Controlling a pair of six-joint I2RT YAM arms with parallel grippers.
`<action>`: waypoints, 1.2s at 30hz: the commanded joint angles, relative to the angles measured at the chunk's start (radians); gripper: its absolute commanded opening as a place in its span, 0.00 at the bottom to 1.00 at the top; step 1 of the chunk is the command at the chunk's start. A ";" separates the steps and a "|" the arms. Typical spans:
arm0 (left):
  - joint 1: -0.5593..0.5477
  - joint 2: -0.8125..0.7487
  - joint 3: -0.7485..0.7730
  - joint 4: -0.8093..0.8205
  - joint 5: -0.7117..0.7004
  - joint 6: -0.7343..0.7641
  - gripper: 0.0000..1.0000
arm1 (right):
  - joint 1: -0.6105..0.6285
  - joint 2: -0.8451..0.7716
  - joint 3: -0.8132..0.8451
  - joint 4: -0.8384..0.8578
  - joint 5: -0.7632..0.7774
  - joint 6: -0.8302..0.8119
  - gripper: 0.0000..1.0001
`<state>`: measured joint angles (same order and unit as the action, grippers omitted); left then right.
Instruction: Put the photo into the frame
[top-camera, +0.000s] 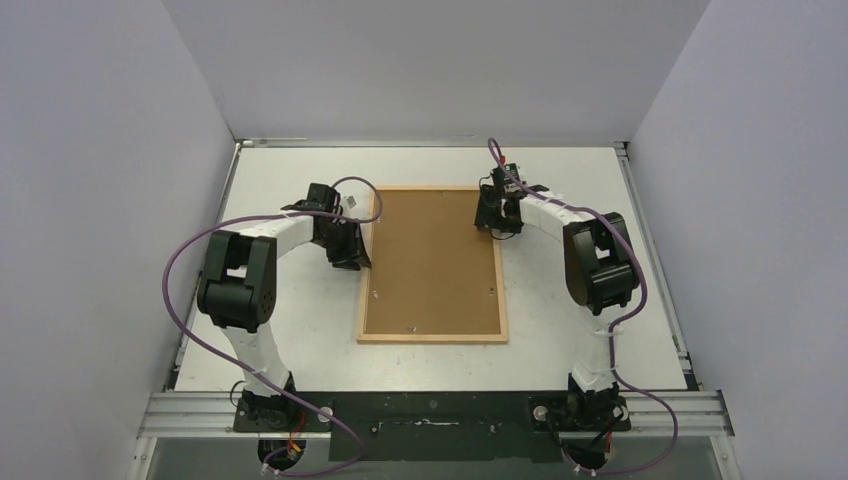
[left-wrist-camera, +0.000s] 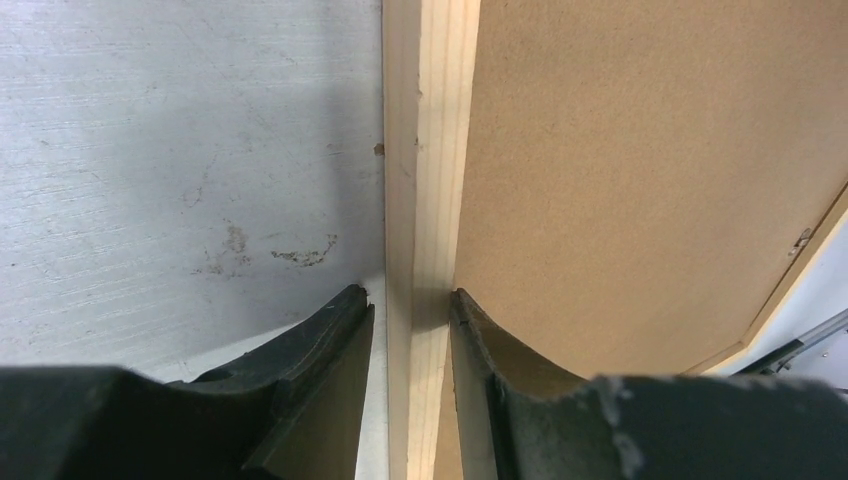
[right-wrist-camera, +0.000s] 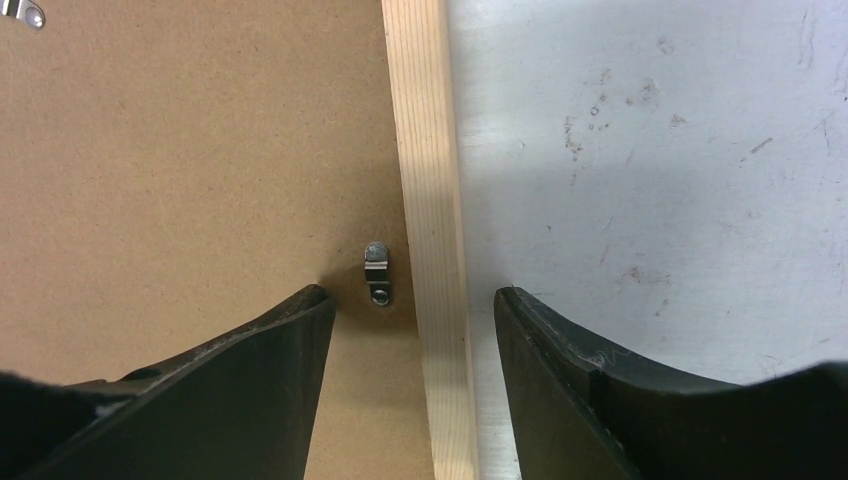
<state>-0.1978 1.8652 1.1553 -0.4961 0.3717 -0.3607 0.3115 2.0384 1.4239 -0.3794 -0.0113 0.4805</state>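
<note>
Okay, backing board (top-camera: 432, 260) fills the frame (top-camera: 432, 337), metal clip (right-wrist-camera: 377, 272) by its bar. My right gripper (right-wrist-camera: 412, 292) gapes astride that bar. Left gripper (left-wrist-camera: 408, 292) straddles narrowly; I can't tell if it's clamped.

Light: bright, even, from overhead.
Shadows: soft grey patches on the counter (left-wrist-camera: 150, 150) beside the frame (left-wrist-camera: 425, 150), in both wrist views.
Focus: top view crisp; right gripper (right-wrist-camera: 410, 292) looms dark, slightly blurred at the bottom edge.
Walls: washed pale.

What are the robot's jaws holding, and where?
The left jaws seem to pinch the frame by its left bar. The right jaws straddle its right bar, open, gripping nothing.
</note>
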 joint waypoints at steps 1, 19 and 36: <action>0.028 0.012 -0.005 0.015 0.023 -0.001 0.32 | -0.002 0.019 0.034 0.009 0.078 0.027 0.59; 0.054 0.027 -0.010 0.042 0.076 -0.021 0.31 | -0.010 0.017 0.029 0.008 0.063 0.060 0.33; 0.054 0.026 -0.011 0.037 0.079 -0.023 0.31 | -0.016 0.009 -0.021 0.072 -0.031 0.138 0.20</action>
<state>-0.1539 1.8832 1.1503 -0.4820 0.4534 -0.3855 0.3004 2.0422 1.4242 -0.3523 -0.0109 0.5880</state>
